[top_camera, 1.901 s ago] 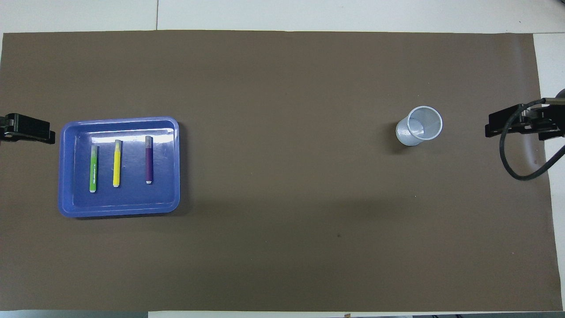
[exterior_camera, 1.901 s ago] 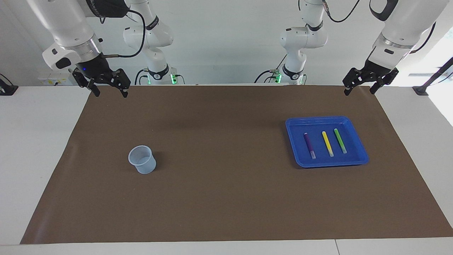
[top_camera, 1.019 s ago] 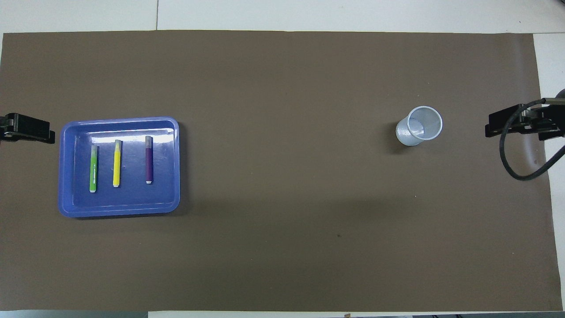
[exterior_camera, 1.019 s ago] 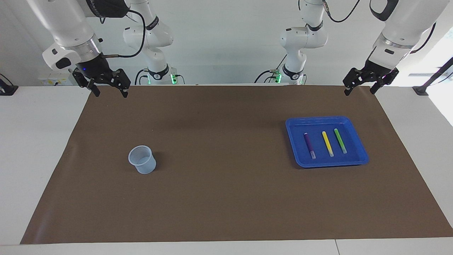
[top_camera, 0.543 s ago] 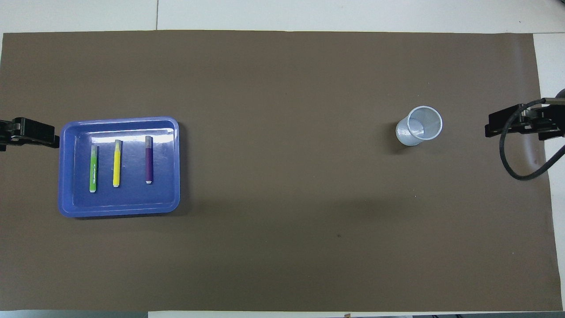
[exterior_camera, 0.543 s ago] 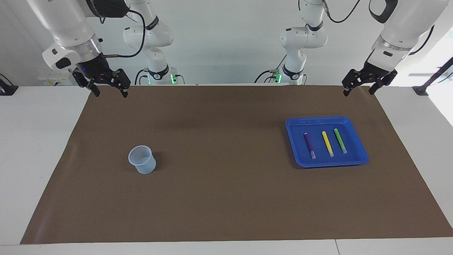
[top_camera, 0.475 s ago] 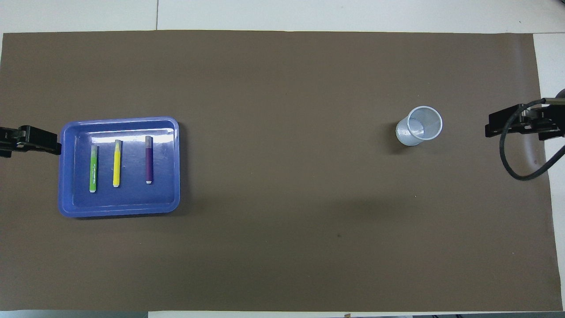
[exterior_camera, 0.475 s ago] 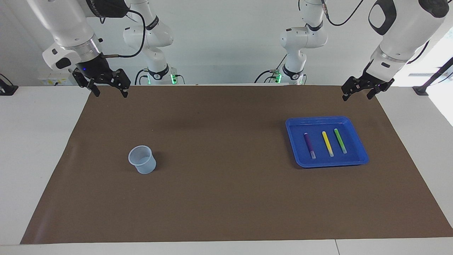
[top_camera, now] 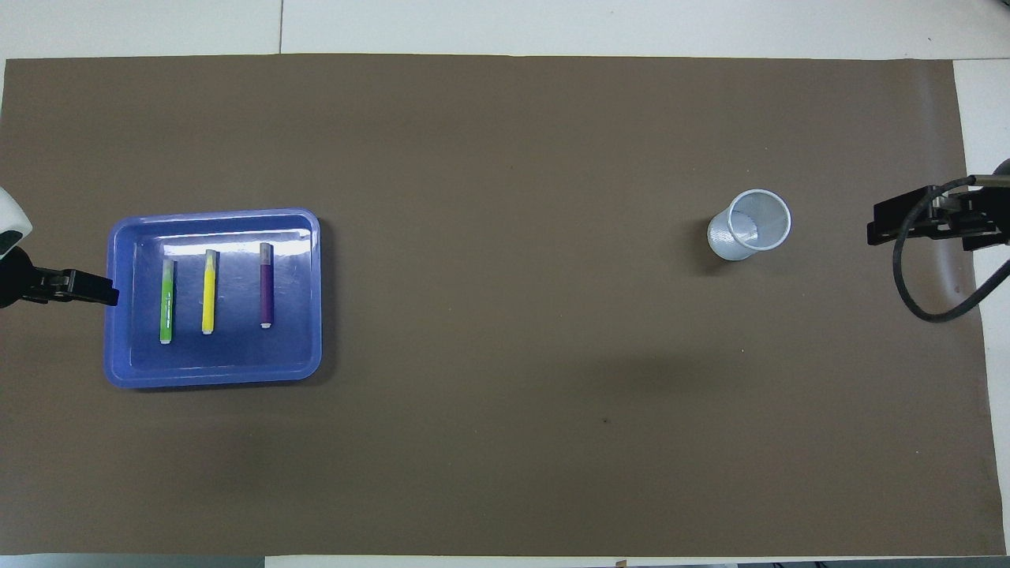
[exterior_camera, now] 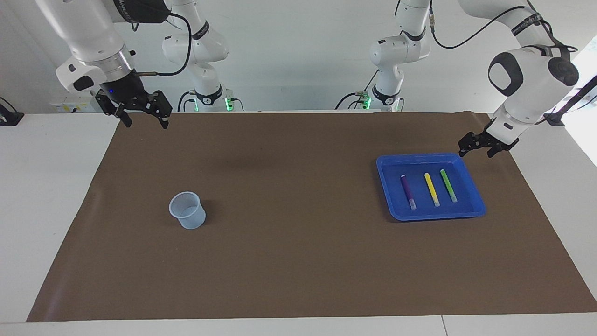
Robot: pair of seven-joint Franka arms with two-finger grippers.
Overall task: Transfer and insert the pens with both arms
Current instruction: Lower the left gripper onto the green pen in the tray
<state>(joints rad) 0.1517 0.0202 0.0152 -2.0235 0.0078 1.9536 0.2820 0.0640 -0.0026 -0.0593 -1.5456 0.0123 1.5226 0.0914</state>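
Two large white robot arms work at a counter [exterior_camera: 56, 196] covered by a brown mat [exterior_camera: 298, 242]. The left arm has just swung down and forward from its raised waiting pose at the mat's edge, so the left pincer [exterior_camera: 480, 148] now hangs well above the counter, by the middle of the blue tray's outer short side. That move suggests the first pick is beginning; no pen has been lifted yet. Its fingers are spread, holding nothing and touching nothing. In the tray lie three pens side by side, apart from one another: the purple pen [exterior_camera: 407, 191], the yellow pen [exterior_camera: 431, 189] and the green pen [exterior_camera: 448, 185], the green one closest to the left pincer. The right arm waits, unchanged, its right pincer [exterior_camera: 142, 119] raised over the mat's short edge, fingers spread and empty. A pale mesh cup [exterior_camera: 187, 211] stands upright and empty toward the right arm's end, well apart from the tray.
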